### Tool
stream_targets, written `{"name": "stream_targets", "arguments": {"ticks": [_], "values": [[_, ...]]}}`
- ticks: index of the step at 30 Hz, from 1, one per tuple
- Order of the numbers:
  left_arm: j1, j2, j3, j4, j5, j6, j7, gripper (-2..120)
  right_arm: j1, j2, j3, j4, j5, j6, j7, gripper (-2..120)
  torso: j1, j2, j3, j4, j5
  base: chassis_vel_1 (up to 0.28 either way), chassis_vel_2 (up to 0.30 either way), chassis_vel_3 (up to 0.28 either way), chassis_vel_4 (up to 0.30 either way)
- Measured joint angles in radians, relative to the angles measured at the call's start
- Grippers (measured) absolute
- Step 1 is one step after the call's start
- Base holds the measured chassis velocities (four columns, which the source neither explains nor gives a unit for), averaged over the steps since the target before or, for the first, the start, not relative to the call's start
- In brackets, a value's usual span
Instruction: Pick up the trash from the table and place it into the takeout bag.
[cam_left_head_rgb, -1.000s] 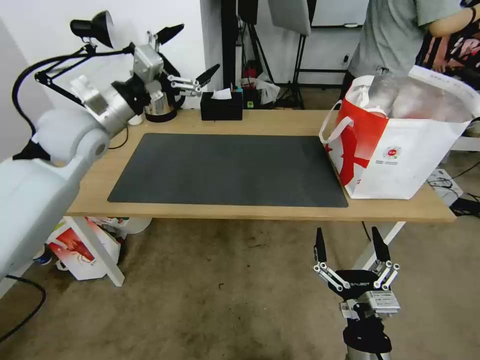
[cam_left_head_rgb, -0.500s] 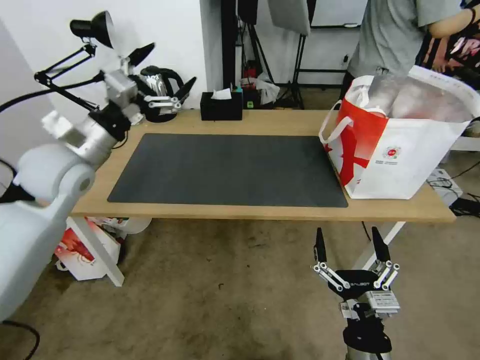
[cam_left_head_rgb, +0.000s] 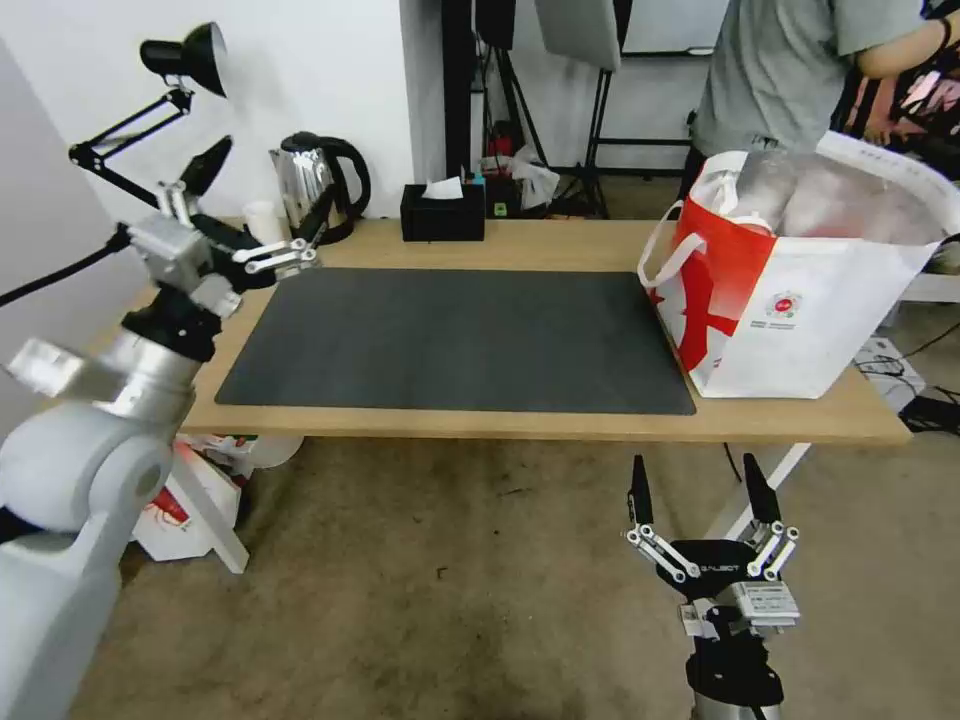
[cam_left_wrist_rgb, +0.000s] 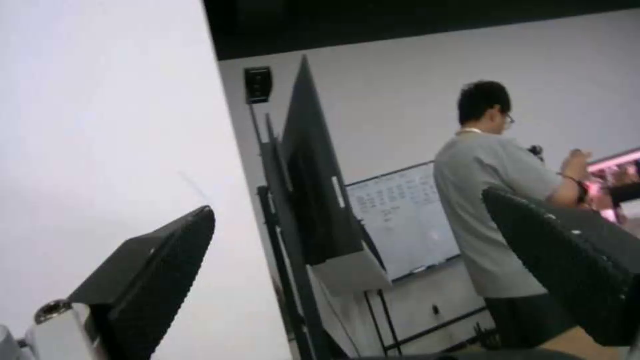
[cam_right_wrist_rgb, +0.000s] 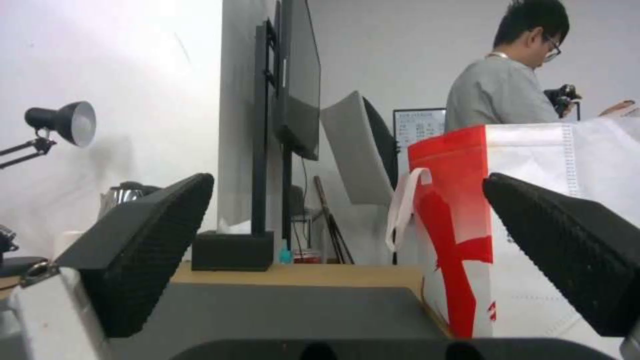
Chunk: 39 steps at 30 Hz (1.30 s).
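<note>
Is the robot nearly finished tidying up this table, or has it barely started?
It looks close to finished. Done: the dark mat on the table lies bare, and the takeout bag stands at the table's right end, with clear plastic showing in its open top. In hand: nothing. The left gripper hangs open above the table's left end, and the right gripper is open, low in front of the table. Left: probably nothing, judging by the bare mat.

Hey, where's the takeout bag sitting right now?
In the head view, the takeout bag stands upright at the right end of the table, touching the dark grey mat's right edge, beyond the right claw.
</note>
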Motion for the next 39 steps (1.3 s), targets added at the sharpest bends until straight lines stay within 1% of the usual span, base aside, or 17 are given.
{"name": "stream_targets", "arguments": {"ticks": [3, 4, 5, 7, 8, 9, 10, 13, 19, 20, 22, 23, 27, 32, 35, 37, 39], "values": [[0.024, -0.026, -0.020, -0.016, 0.002, -0.001, 0.000, 100, 0.000, 0.000, 0.000, 0.000, 0.000, 0.000, 0.000, 100, 0.000, 0.000, 0.000, -0.0002, 0.0000, 0.000, 0.000, 0.000, 0.000], [0.051, -0.051, -0.037, -0.033, 0.005, -0.001, 0.000, 100, 0.000, 0.000, 0.000, 0.000, 0.000, 0.000, 0.000, 100, 0.000, 0.000, 0.000, -0.0002, 0.0001, 0.000, 0.000, 0.000, 0.000], [0.051, -0.051, -0.037, -0.033, 0.005, -0.001, 0.000, 100, 0.000, 0.000, 0.000, 0.000, 0.000, 0.000, 0.000, 100, 0.000, 0.000, 0.000, -0.0002, 0.0001, 0.000, 0.000, 0.000, 0.000], [0.110, -0.113, -0.068, -0.076, 0.013, -0.003, 0.000, 100, 0.000, 0.000, 0.000, 0.000, 0.000, 0.000, 0.000, 100, 0.000, 0.000, 0.000, -0.0003, 0.0000, 0.000, 0.000, 0.000, 0.000], [0.154, -0.147, -0.089, -0.101, 0.019, -0.004, -0.012, 100, 0.000, 0.000, 0.000, 0.000, 0.000, 0.000, 0.000, 100, 0.000, 0.000, 0.000, -0.0001, 0.0001, 0.000, 0.000, 0.000, 0.000], [0.183, -0.167, -0.103, -0.115, 0.020, -0.006, -0.024, 100, 0.000, 0.000, 0.000, 0.000, 0.000, 0.000, 0.000, 100, 0.000, 0.000, 0.000, 0.0001, 0.0000, 0.000, 0.000, 0.000, 0.000], [0.183, -0.167, -0.103, -0.115, 0.020, -0.006, -0.024, 100, 0.000, 0.000, 0.000, 0.000, 0.000, 0.000, 0.000, 100, 0.000, 0.000, 0.000, 0.0001, 0.0000, 0.000, 0.000, 0.000, 0.000], [0.264, -0.225, -0.141, -0.142, 0.021, -0.021, -0.030, 100, 0.000, 0.000, 0.000, 0.000, 0.000, 0.000, 0.000, 100, 0.000, 0.000, 0.000, -0.0001, 0.0000, 0.000, 0.000, 0.000, 0.000], [0.327, -0.287, -0.132, -0.143, 0.023, -0.052, -0.006, 100, 0.000, 0.000, 0.000, 0.000, 0.000, 0.000, 0.000, 100, 0.000, 0.000, 0.000, -0.0001, 0.0000, 0.000, 0.000, 0.000, 0.000], [0.327, -0.287, -0.132, -0.143, 0.023, -0.052, -0.006, 100, 0.000, 0.000, 0.000, 0.000, 0.000, 0.000, 0.000, 100, 0.000, 0.000, 0.000, -0.0001, 0.0000, 0.000, 0.000, 0.000, 0.000], [0.354, -0.319, -0.115, -0.132, 0.042, -0.081, 0.014, 100, 0.000, 0.000, 0.000, 0.000, 0.000, 0.000, 0.000, 100, 0.000, 0.000, 0.000, -0.0003, 0.0000, 0.000, 0.000, 0.000, 0.000], [0.354, -0.319, -0.115, -0.132, 0.042, -0.081, 0.014, 100, 0.000, 0.000, 0.000, 0.000, 0.000, 0.000, 0.000, 100, 0.000, 0.000, 0.000, -0.0003, 0.0000, 0.000, 0.000, 0.000, 0.000], [0.401, -0.364, -0.095, -0.100, 0.074, -0.160, 0.040, 100, 0.000, 0.000, 0.000, 0.000, 0.000, 0.000, 0.000, 100, 0.000, 0.000, 0.000, -0.0001, -0.0001, 0.000, 0.000, 0.000, 0.000], [0.434, -0.383, -0.079, -0.092, 0.082, -0.199, 0.047, 100, 0.000, 0.000, 0.000, 0.000, 0.000, 0.000, 0.000, 100, 0.000, 0.000, 0.000, -0.0001, -0.0001, 0.000, 0.000, 0.000, 0.000], [0.463, -0.413, -0.071, -0.089, 0.099, -0.245, 0.047, 100, 0.000, 0.000, 0.000, 0.000, 0.000, 0.000, 0.000, 100, 0.000, 0.000, 0.000, -0.0001, -0.0001, 0.000, 0.000, 0.000, 0.000], [0.473, -0.422, -0.069, -0.089, 0.104, -0.257, 0.046, 100, 0.000, 0.000, 0.000, 0.000, 0.000, 0.000, 0.000, 100, 0.000, 0.000, 0.000, -0.0002, 0.0000, 0.000, 0.000, 0.000, 0.000], [0.507, -0.446, -0.067, -0.090, 0.120, -0.292, 0.042, 100, 0.000, 0.000, 0.000, 0.000, 0.000, 0.000, 0.000, 100, 0.000, 0.000, 0.000, -0.0001, 0.0000, 0.000, 0.000, 0.000, 0.000]]}}
